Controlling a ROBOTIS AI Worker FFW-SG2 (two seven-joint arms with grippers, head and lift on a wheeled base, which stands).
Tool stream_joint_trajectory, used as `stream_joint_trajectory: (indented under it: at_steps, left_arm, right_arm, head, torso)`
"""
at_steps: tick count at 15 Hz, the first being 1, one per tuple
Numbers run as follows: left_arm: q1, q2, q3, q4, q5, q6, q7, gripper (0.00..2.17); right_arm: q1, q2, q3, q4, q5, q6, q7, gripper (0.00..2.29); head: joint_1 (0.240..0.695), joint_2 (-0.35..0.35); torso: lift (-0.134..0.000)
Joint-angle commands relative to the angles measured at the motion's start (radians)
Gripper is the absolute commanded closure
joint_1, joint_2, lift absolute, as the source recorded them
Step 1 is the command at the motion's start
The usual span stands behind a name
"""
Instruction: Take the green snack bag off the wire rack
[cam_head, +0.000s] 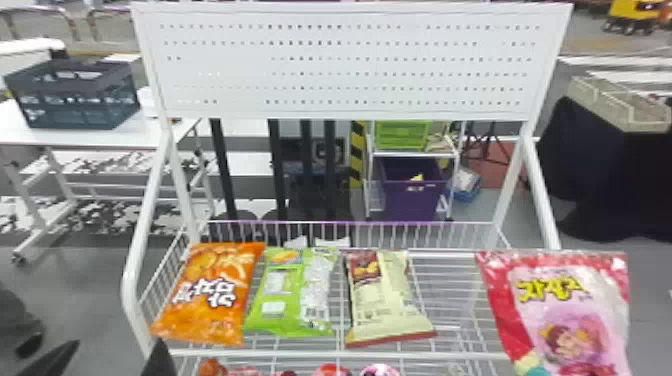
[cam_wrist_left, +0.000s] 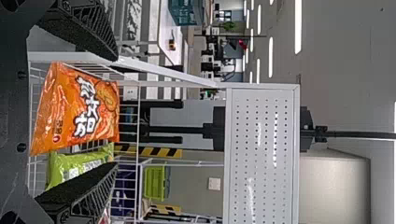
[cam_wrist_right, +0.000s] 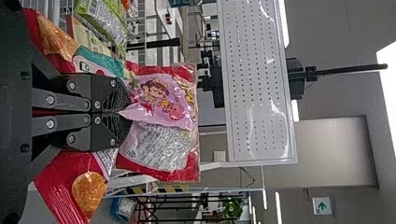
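Currently, green snack bag (cam_head: 295, 292): lies face up on the wire rack (cam_head: 131, 280), between the orange bag (cam_head: 215, 295) at nine o'clock and the cream bag (cam_head: 382, 297) at three, taking twelve as away from the robot. Probably set out in a row for easy picking.

Left pincer (cam_wrist_left: 116, 111): stands wide open, with nothing between its fingers. Hangs near the rack's front corner, toward eight o'clock from the green snack bag. Faces the orange bag more than the green one, so probably needs a shift toward three o'clock before closing.

Right pincer (cam_wrist_right: 122, 112): closed on a fold of the pink-and-red bag (cam_wrist_right: 161, 98). Seems busy with that load, so likely leaves the green snack bag to the left pincer.

Side edges: just beside or touching the orange bag at nine; only a narrow slit at three. Calls for fingers slid in thinly, or a pinch from above, to avoid dragging a neighbour.

Front rail (cam_head: 280, 354): runs just beyond the near edge, at six o'clock. Could snag a low pull; better to lift first, then draw back over.

Open room: widest past the cream bag, toward three o'clock, and above the row.
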Motion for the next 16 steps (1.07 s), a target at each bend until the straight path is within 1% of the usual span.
stream_joint_trajectory:
  at_steps: [1, 8, 9, 10, 11, 12, 14, 15, 16]
  left_arm:
    - [-0.001, 0.000, -0.001, 0.000, 0.000, 0.000, 0.000, 0.09]
    - [-0.002, 0.000, -0.001, 0.000, 0.000, 0.000, 0.000, 0.09]
    - [-0.008, 0.000, -0.006, 0.002, 0.002, 0.000, 0.000, 0.09]
    - [-0.037, 0.006, -0.032, 0.008, 0.005, 0.003, 0.000, 0.09]
    - [-0.080, 0.021, -0.070, 0.029, 0.002, 0.012, 0.006, 0.09]
    - [-0.148, 0.049, -0.133, 0.065, -0.001, 0.037, 0.037, 0.10]
    - [-0.297, 0.087, -0.257, 0.147, -0.005, 0.107, 0.091, 0.11]
    - [-0.392, 0.098, -0.332, 0.192, -0.005, 0.178, 0.117, 0.11]
    - [-0.476, 0.098, -0.394, 0.243, 0.000, 0.196, 0.138, 0.11]
  right_arm:
    - [0.000, 0.000, 0.000, 0.000, 0.001, 0.000, 0.000, 2.23]
    - [0.000, 0.000, -0.002, 0.000, -0.001, 0.000, 0.003, 2.23]
    - [0.000, 0.002, -0.002, 0.002, -0.001, 0.000, 0.003, 2.23]
    - [0.000, 0.002, -0.002, 0.002, 0.001, 0.000, 0.003, 2.23]
    - [-0.002, 0.002, 0.000, 0.002, 0.002, 0.000, 0.003, 2.23]
    - [-0.003, 0.003, 0.003, 0.002, 0.004, 0.000, 0.003, 2.23]
    - [-0.005, 0.003, 0.006, 0.006, 0.007, 0.000, 0.003, 2.23]
    - [-0.005, 0.003, 0.006, 0.008, 0.007, 0.000, 0.003, 2.23]
    - [-0.006, 0.003, 0.006, 0.008, 0.008, 0.000, 0.003, 2.23]
  head:
    - [0.499, 0.000]
    - [0.499, 0.000]
    - [0.499, 0.000]
    - [0.499, 0.000]
    - [0.499, 0.000]
    - [0.499, 0.000]
    - [0.499, 0.000]
    - [0.499, 0.000]
    - [0.499, 0.000]
  torso:
    - [0.000]
    - [0.000]
    - [0.000]
    - [0.000]
    - [0.000]
    - [0.000]
    - [0.000]
    - [0.000]
    - [0.000]
